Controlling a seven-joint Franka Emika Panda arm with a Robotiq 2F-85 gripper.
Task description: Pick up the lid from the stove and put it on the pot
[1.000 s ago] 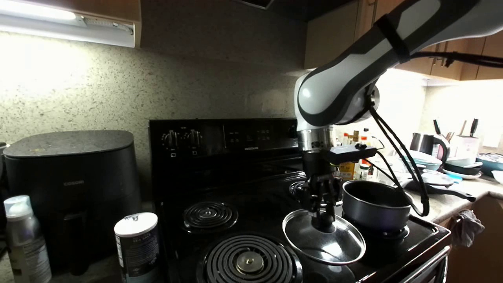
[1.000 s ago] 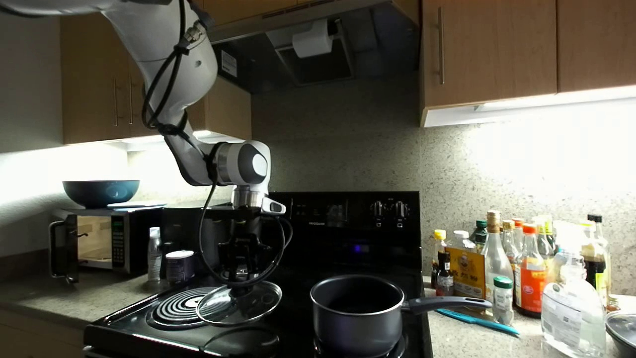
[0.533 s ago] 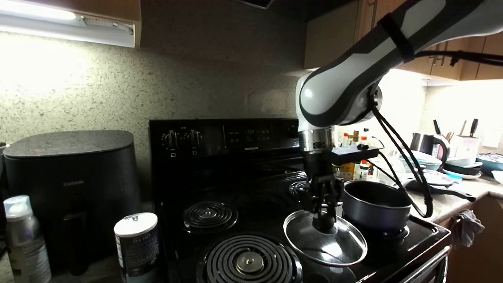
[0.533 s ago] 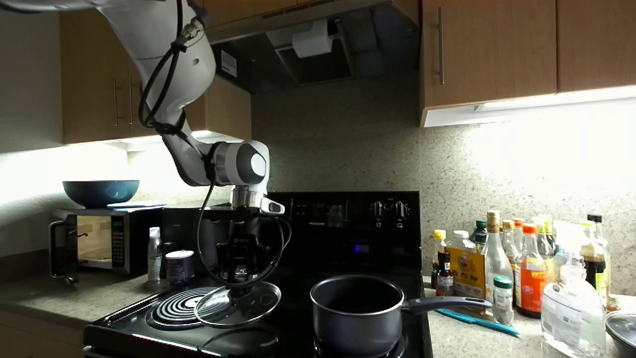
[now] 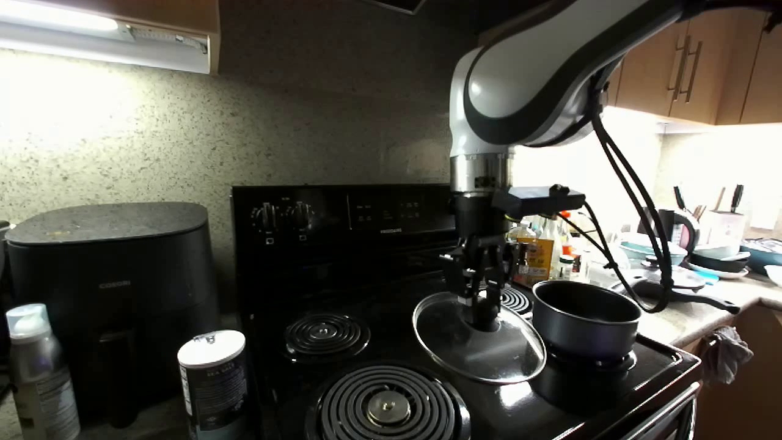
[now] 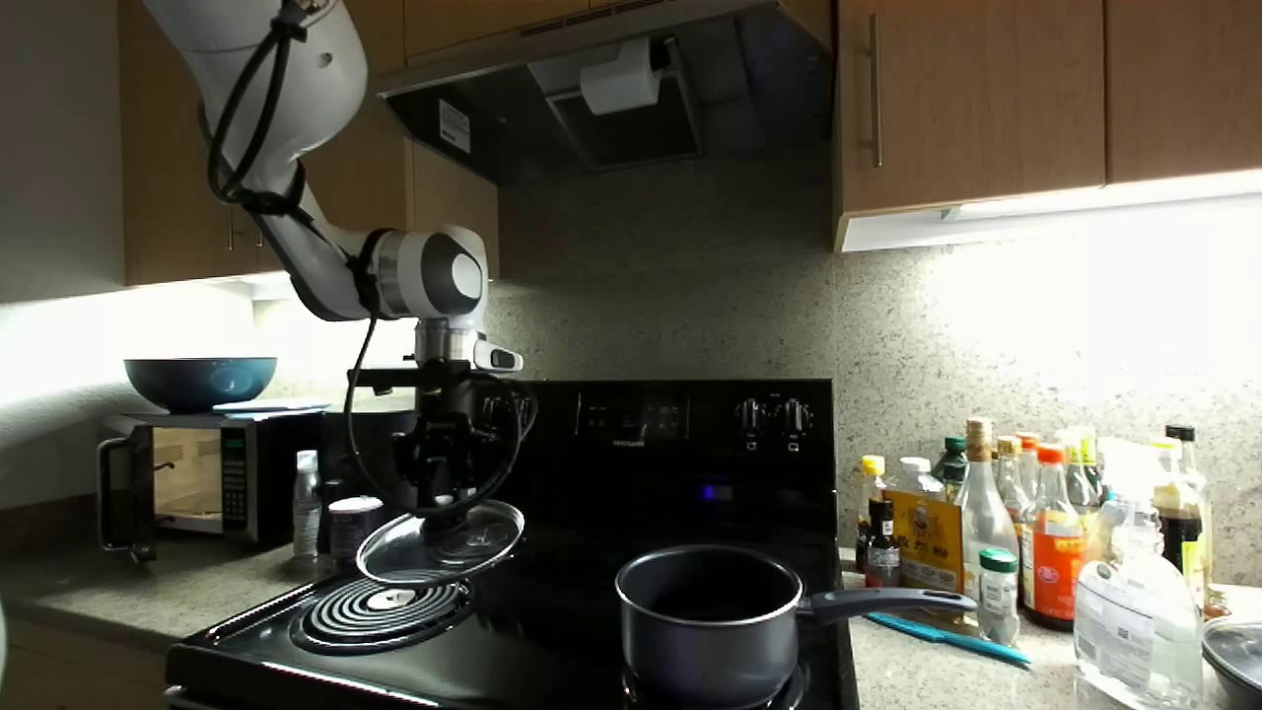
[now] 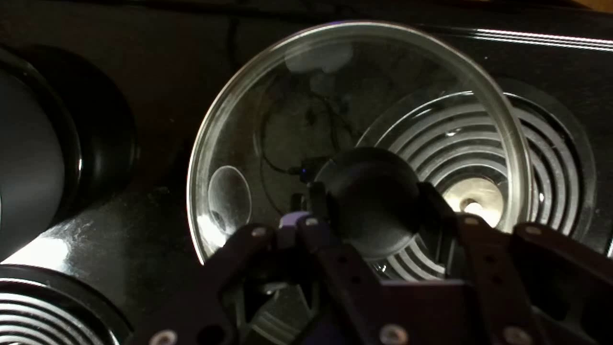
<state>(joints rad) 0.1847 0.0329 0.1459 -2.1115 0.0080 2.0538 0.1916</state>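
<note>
The round glass lid (image 5: 489, 357) hangs above the stove (image 6: 562, 631), slightly tilted, with its dark knob between my gripper's fingers. It also shows in an exterior view (image 6: 439, 552) and fills the middle of the wrist view (image 7: 306, 105). My gripper (image 7: 371, 201) is shut on the knob; in an exterior view the gripper (image 5: 486, 305) points straight down. The dark grey pot (image 5: 580, 333) stands uncovered on a burner, apart from the lid. In an exterior view the pot (image 6: 705, 651) is right of the lid. In the wrist view the pot (image 7: 28, 158) is cut off at the left edge.
Coil burners (image 5: 388, 409) lie on the stove beside and below the lid. The pot's handle (image 6: 887, 600) reaches over the counter toward several bottles (image 6: 1050, 552). A black countertop cooker (image 5: 116, 305) and a white-capped jar (image 5: 214, 385) stand beside the stove. The range hood (image 6: 611, 99) hangs above.
My gripper and the lid have risen higher above the stove and shifted a little left in both exterior views. The pot has not moved.
</note>
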